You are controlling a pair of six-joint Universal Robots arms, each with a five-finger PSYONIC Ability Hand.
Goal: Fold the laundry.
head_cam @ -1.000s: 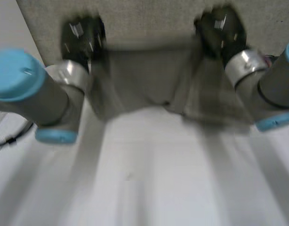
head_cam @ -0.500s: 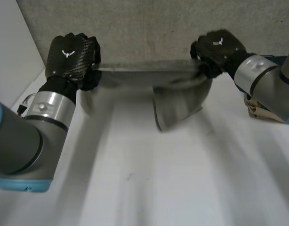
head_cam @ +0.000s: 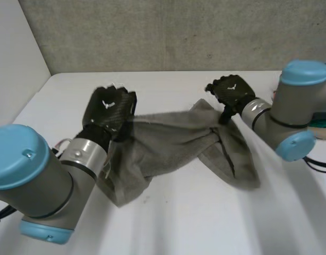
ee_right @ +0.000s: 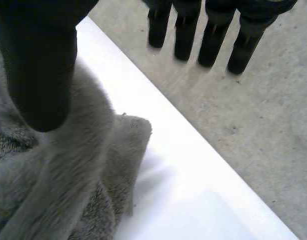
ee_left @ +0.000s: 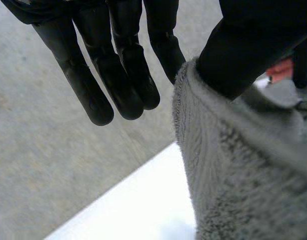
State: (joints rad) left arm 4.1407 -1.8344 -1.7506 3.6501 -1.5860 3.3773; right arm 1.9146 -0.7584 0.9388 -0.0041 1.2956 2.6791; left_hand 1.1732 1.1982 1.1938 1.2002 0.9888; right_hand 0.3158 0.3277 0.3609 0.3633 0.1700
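The white table (head_cam: 168, 223) spread wide before the robot, and across its middle lay the grey towel (head_cam: 168, 135), rumpled, its long axis running from one hand to the other. The left hand (head_cam: 107, 111) sat at one end, fingers (ee_left: 118, 75) straight, the cloth held with the thumb. The right hand (head_cam: 232, 93) sat at the opposite end, fingers likewise straight, thumb resting on the pile. The left already held its end, and I judged the right had just let go of its own.
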